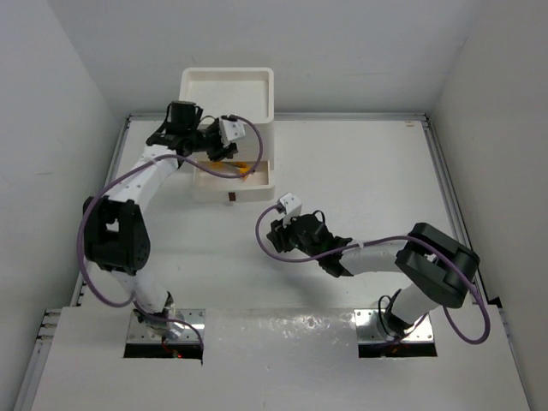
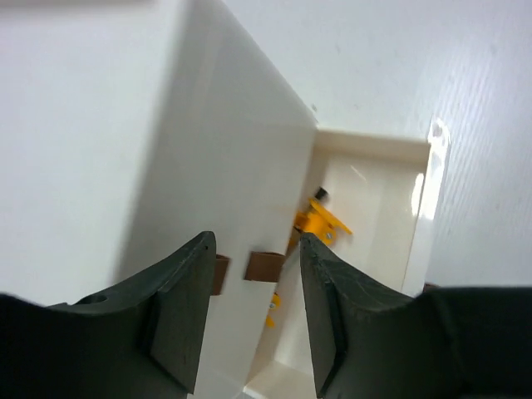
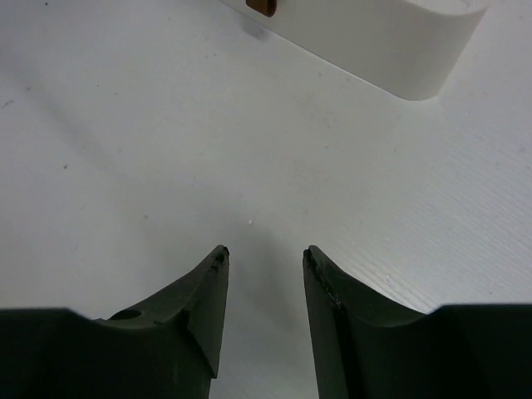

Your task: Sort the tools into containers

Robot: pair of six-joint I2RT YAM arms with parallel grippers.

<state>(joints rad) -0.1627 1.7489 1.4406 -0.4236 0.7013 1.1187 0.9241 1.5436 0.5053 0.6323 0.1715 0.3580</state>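
A white table (image 1: 360, 171) sits between white walls. The left pincer (image 2: 256, 248) is released, with its jaws either side of a brown handle (image 2: 264, 266) on the box (image 2: 208, 150), probably ready to pull. Just beyond it, an open drawer (image 2: 420, 216) holds a yellow clamp (image 2: 320, 220). The right pincer (image 3: 264, 253) hangs released and empty over the table, with the drawer front ahead of it.

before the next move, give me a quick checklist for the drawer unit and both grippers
1. Left gripper lined up on a brown handle: ok, the handle sits between its jaws.
2. Grip on that handle: not ok, the jaws stand apart from it.
3. Yellow-orange clamp inside the open drawer: ok.
4. Right gripper empty: ok, open over bare table.
5. Contents of the white unit's other drawers: cannot tell.
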